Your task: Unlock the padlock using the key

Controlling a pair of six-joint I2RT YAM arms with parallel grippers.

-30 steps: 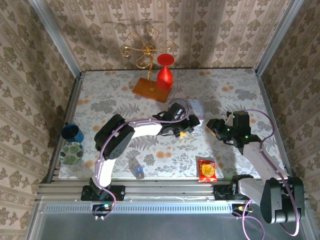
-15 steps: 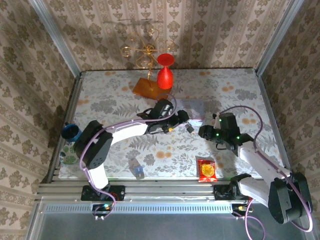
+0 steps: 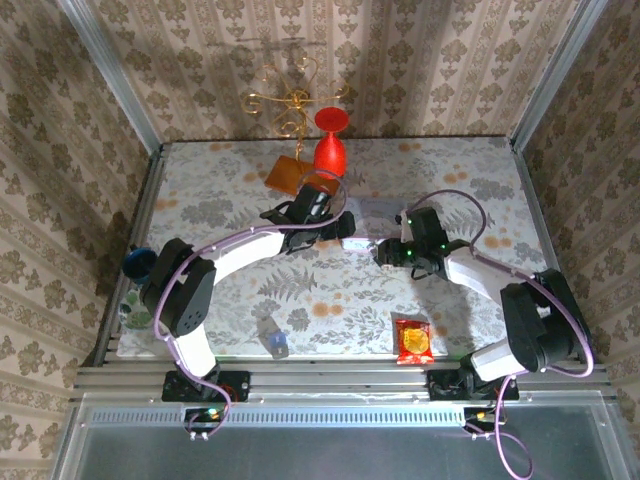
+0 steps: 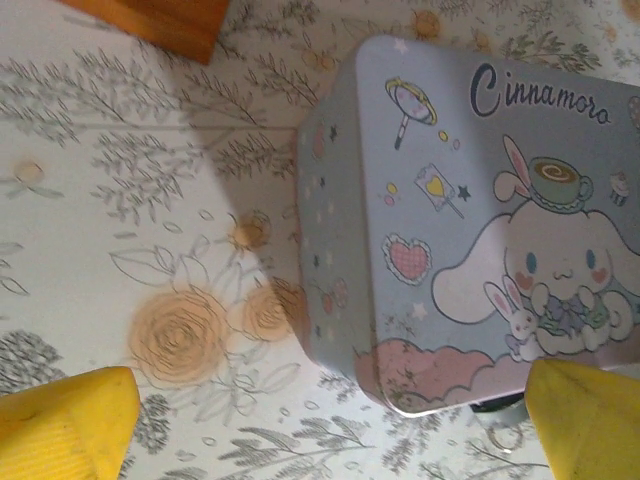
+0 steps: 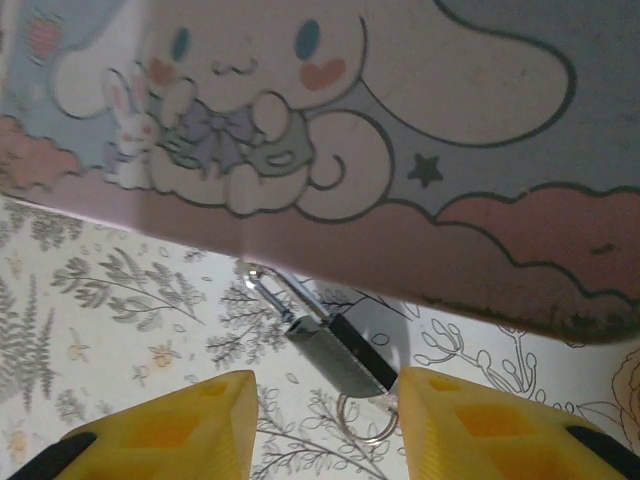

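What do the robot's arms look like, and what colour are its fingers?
The left arm and right arm are white tubes with chunky black joints and looping purple cables. Tiny green lights glow near the right wrist. The left gripper and right gripper have blocky yellow fingers.

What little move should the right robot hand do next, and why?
Probably ease the right gripper forward and close on the padlock: it lies just ahead, lined up between the open jaws, beside the tin box's edge.
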